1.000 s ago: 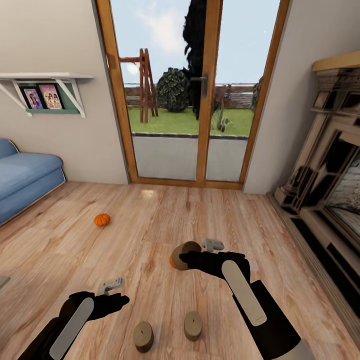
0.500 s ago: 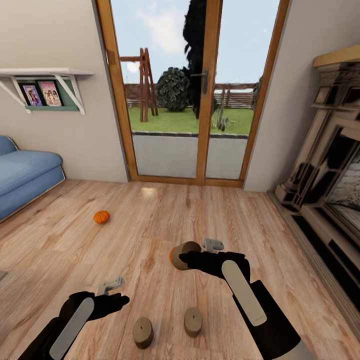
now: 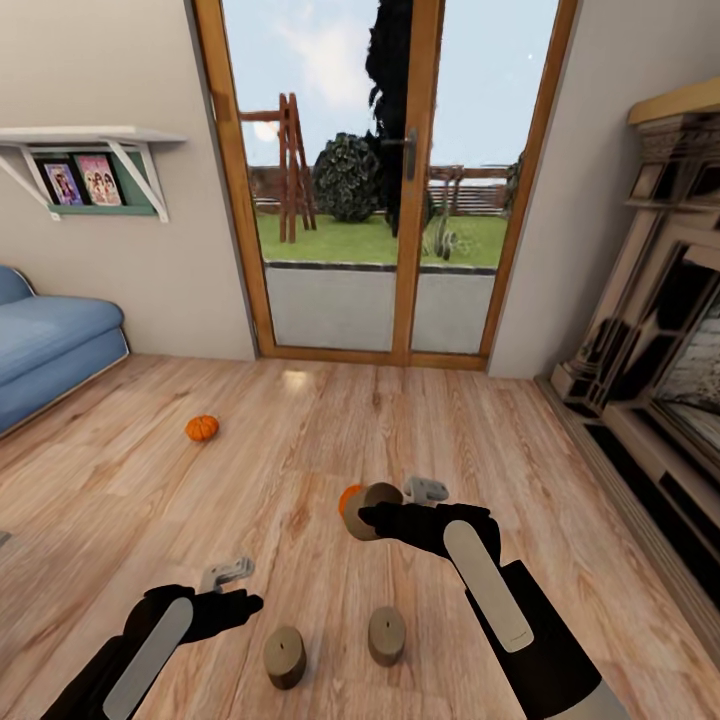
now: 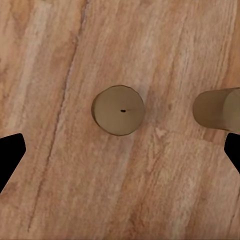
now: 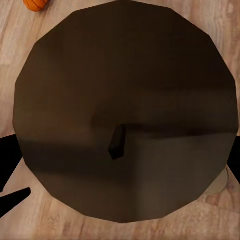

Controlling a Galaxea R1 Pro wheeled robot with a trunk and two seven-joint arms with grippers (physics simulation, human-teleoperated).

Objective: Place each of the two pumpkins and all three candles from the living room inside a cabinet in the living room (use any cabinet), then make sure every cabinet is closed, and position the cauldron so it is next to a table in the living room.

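My right gripper point(image 3: 385, 518) is shut on a tan candle point(image 3: 368, 510), held above the wooden floor; the candle's dark flat top and wick point(image 5: 117, 142) fill the right wrist view. One orange pumpkin point(image 3: 349, 496) peeks out just behind the held candle. A second pumpkin point(image 3: 201, 428) lies farther off to the left. Two more candles point(image 3: 285, 656) point(image 3: 387, 636) stand on the floor near me. My left gripper point(image 3: 232, 585) hangs open over them, with one candle point(image 4: 118, 110) between its spread fingers and the other point(image 4: 217, 109) beside it. The cabinet, table and cauldron are out of view.
A blue sofa point(image 3: 45, 345) stands at the left under a wall shelf point(image 3: 90, 150) with pictures. Glass garden doors point(image 3: 370, 200) are straight ahead. A fireplace surround point(image 3: 660, 380) runs along the right wall. Wooden floor point(image 3: 300, 470) lies between them.
The whole picture has shifted a little, so the floor things sit slightly higher in it. More of the pumpkin shows behind the held candle. Both arms keep their poses.
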